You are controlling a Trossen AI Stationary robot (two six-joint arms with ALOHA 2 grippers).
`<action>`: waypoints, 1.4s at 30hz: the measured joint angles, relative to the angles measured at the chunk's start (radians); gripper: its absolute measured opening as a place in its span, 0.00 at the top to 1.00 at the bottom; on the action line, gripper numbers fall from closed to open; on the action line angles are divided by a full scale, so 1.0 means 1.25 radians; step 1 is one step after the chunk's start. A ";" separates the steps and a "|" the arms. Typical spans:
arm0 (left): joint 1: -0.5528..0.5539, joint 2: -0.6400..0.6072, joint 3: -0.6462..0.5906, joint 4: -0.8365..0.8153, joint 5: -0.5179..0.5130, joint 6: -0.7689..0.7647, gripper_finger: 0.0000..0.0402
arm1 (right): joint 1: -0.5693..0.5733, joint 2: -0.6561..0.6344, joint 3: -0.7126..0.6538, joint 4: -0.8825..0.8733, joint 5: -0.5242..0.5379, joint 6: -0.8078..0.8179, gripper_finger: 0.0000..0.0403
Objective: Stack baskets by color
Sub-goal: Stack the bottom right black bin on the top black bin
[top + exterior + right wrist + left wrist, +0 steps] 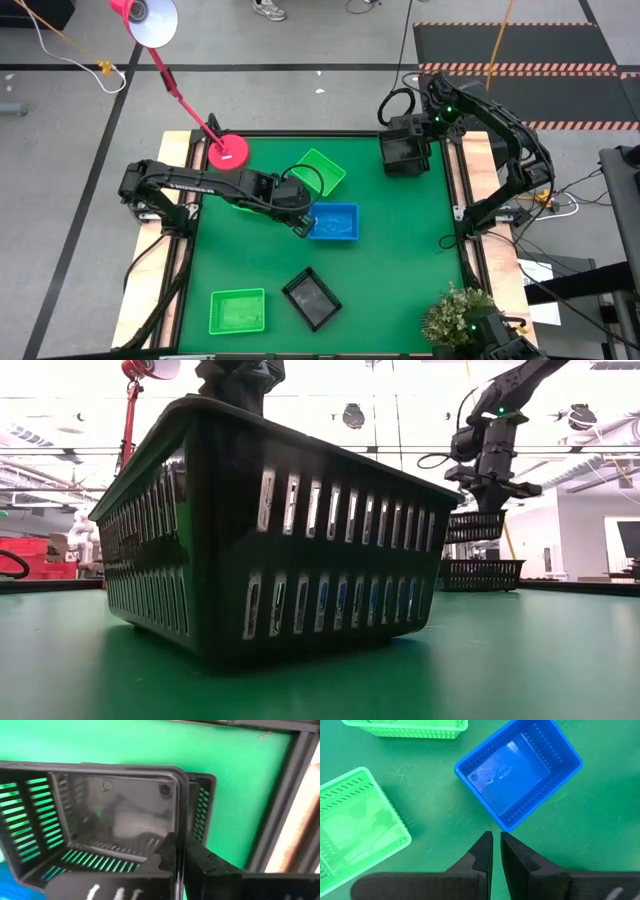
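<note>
Count of the surface, placed from the red lamp base point(228, 152).

- Green baskets: three, one partly hidden under my left arm. The first green basket point(320, 170) is just beside the base, the second green basket point(238, 310) well apart from it.
- Blue basket point(335, 222): one seen; I cannot tell if more are nested inside.
- Black baskets: three. The lone black basket point(312, 297) is near the second green one. The upper black basket point(475, 525) and lower black basket point(480, 573) are far across from the base.
- Lamp: one.
- Potted plant point(460, 315): one.
- My pincers: two, the left pincer point(496, 837) and the right pincer point(180, 845).
</note>
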 joint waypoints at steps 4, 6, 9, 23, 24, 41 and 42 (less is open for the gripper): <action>0.000 0.000 0.000 0.000 0.004 0.000 0.91 | 0.000 0.000 -0.007 -0.007 0.023 0.001 0.99; 0.000 0.000 0.000 0.000 0.005 -0.001 0.91 | 0.000 0.000 -0.007 -0.007 0.026 0.002 0.99; 0.000 0.000 0.000 0.000 0.005 -0.001 0.91 | 0.000 0.000 -0.007 -0.005 0.034 0.006 0.99; 0.003 0.000 0.000 0.001 0.005 0.011 0.91 | 0.064 -0.005 -0.007 -0.015 0.118 0.080 0.99; 0.004 0.000 0.000 0.001 0.005 0.011 0.91 | 0.067 -0.005 -0.007 -0.007 0.132 0.083 0.99; 0.008 0.000 0.000 0.002 0.020 0.056 0.91 | 0.081 -0.005 -0.068 0.006 0.157 0.119 0.99; 0.008 0.000 0.000 0.002 0.020 0.057 0.91 | 0.083 -0.004 -0.077 0.020 0.151 0.126 0.99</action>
